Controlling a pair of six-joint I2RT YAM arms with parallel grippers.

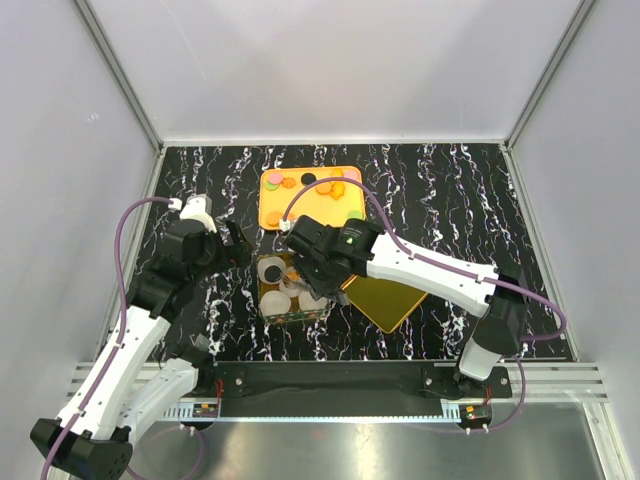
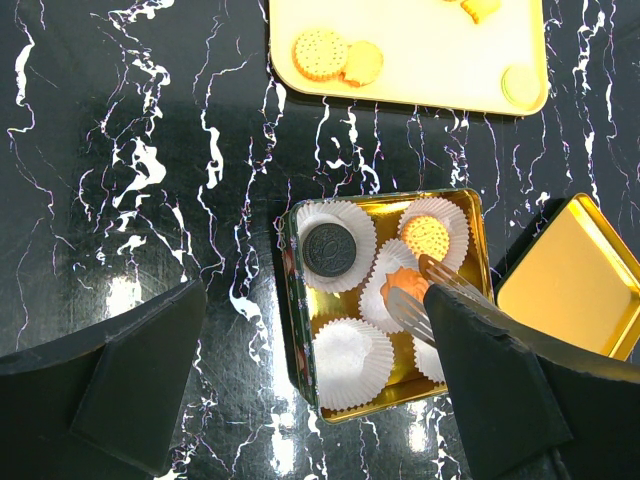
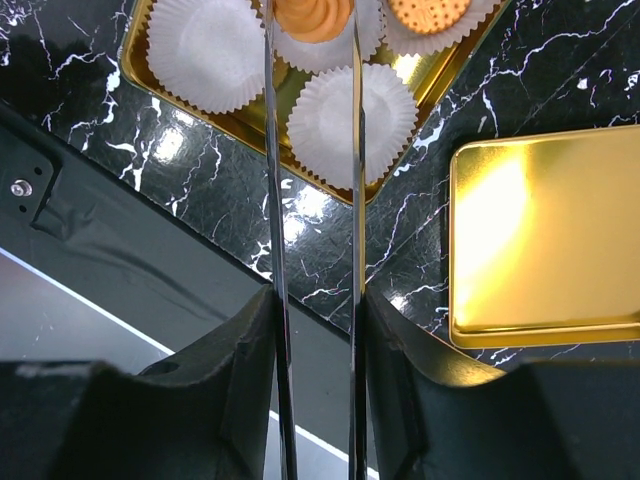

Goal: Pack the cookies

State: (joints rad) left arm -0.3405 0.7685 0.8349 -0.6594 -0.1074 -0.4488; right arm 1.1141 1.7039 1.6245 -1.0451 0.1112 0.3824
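The open gold tin [image 1: 268, 300] holds white paper cups; one has a black cookie [image 2: 330, 248], one a round orange cookie [image 2: 427, 235]. My right gripper [image 1: 318, 262] is shut on metal tongs [image 3: 275, 190], whose blades pinch an orange swirl cookie [image 3: 312, 14] over a middle cup [image 2: 385, 300]. In the right wrist view the right gripper [image 3: 313, 300] presses both blades. My left gripper [image 2: 312, 292] is open and empty, above the table left of the tin; it also shows in the top view [image 1: 232, 246]. More cookies [image 1: 318, 186] lie on the yellow tray [image 1: 272, 212].
The gold tin lid [image 1: 385, 300] lies upturned right of the tin, also in the right wrist view [image 3: 545, 235]. Empty paper cups [image 3: 205, 50] fill the tin's near side. A black rail [image 1: 330, 380] runs along the table's near edge.
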